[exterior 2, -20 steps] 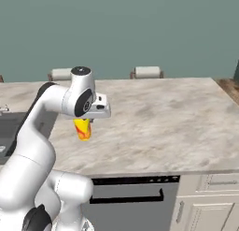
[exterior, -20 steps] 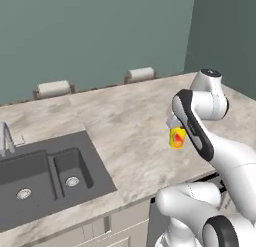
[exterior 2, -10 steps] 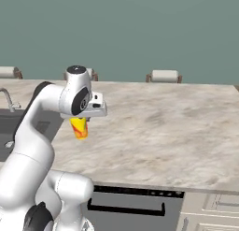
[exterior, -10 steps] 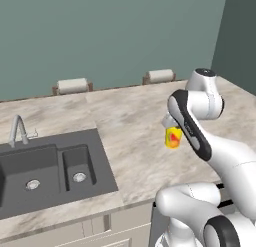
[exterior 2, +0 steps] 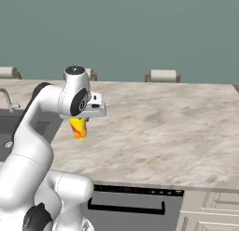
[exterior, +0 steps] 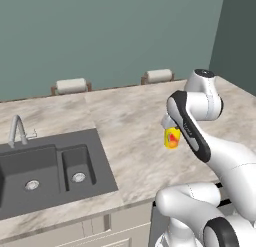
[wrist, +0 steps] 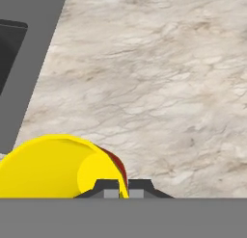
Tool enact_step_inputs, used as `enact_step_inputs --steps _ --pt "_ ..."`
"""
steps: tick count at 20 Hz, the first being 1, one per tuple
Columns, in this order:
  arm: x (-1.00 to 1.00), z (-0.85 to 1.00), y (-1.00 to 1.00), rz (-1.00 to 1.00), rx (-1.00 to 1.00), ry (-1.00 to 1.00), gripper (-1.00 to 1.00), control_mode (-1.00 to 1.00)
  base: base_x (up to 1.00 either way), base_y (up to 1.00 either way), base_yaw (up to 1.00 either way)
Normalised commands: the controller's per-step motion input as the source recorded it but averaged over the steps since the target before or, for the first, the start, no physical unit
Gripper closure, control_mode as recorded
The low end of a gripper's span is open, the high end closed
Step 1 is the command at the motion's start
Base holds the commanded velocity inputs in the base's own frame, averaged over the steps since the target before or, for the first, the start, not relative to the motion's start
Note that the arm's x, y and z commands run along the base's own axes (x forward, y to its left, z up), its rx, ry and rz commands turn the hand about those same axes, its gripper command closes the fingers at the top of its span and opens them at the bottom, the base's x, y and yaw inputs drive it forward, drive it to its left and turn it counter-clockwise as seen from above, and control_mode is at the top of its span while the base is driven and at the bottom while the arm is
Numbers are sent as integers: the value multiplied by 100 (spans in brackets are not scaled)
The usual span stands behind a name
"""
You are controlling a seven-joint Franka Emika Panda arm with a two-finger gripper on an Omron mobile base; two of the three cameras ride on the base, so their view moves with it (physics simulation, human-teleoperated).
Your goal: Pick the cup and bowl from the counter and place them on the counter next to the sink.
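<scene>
Hand view: cup (wrist: 53,167) carried above the counter (wrist: 159,78).
Jaws pinch its rim so it hangs clear; sink (wrist: 14,54) lies at ten o'clock.

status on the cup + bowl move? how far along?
Done: cup is off the counter, lifted clear. In hand: gripper is shut on the cup's rim, carrying it above the counter to the right of the sink. Left: set the cup down beside the sink, then fetch and place the bowl, which isn't on this stretch of counter.
</scene>
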Motion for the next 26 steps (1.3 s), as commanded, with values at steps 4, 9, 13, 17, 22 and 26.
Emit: enact_step_inputs --steps 4,9,13,17,22,26 --pt "0 0 0 0 0 0 100 100 0 0 0" --pt "0 0 0 0 0 0 100 100 0 0 0" --pt "0 -13 26 0 0 5 100 -100 0 0 0" --pt "0 -27 60 0 0 7 100 -100 0 0 0" --pt "0 -12 56 0 0 7 100 -100 0 0 0" --pt "13 -2 34 4 0 4 100 -100 0 0 0"
